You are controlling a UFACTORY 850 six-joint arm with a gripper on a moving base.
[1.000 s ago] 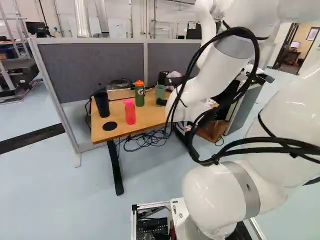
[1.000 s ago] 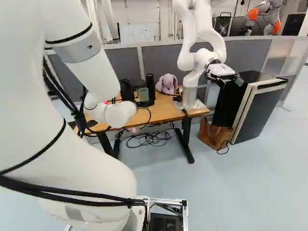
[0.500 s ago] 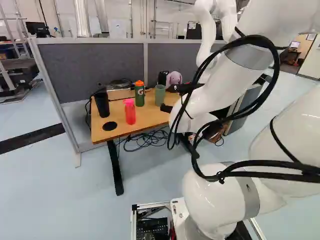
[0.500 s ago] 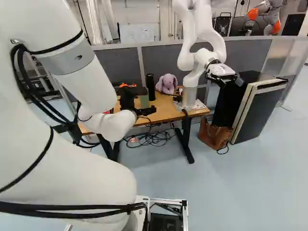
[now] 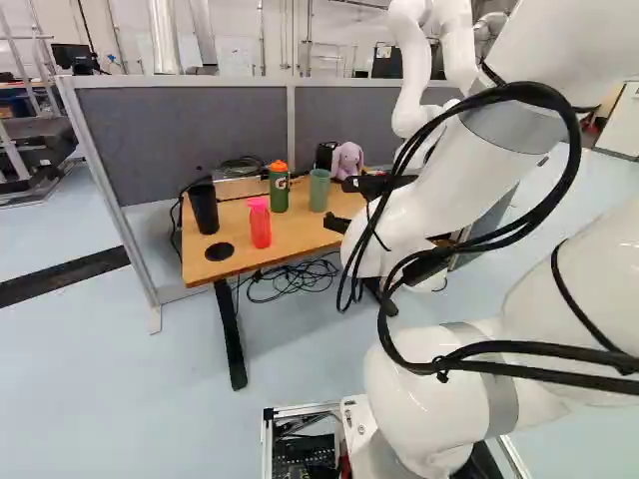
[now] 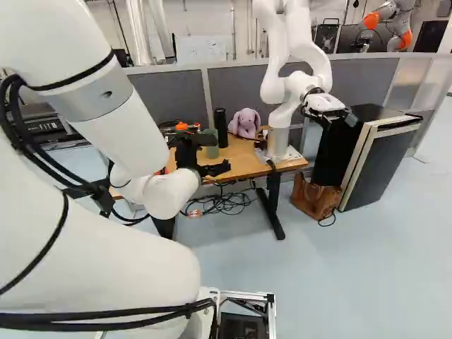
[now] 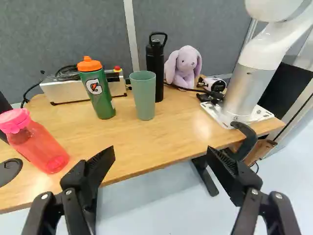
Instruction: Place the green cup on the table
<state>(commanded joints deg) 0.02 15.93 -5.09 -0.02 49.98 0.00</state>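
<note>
Tool (image 5: 335, 203) is wide open, holding nothing; ahead, the green cup (image 7: 144, 98) stands upright on the counter (image 7: 127, 144), beside the green bottle (image 7: 100, 104).

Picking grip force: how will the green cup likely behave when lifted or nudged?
The cup is tall and narrows toward its foot, so a high push would probably tip it. Its round sides suggest it could roll once down. Smooth-looking, handleless walls may slip under light grip.

In the left base view the cup (image 5: 319, 192) stands on the table (image 5: 298, 228), right of the bottle (image 5: 279, 190); flask (image 7: 155, 68) behind, toy (image 5: 347, 160) near the back edge; second bottle (image 5: 260, 226) nearer the front edge; probably a tumbler (image 5: 204, 208) by the left edge
</note>
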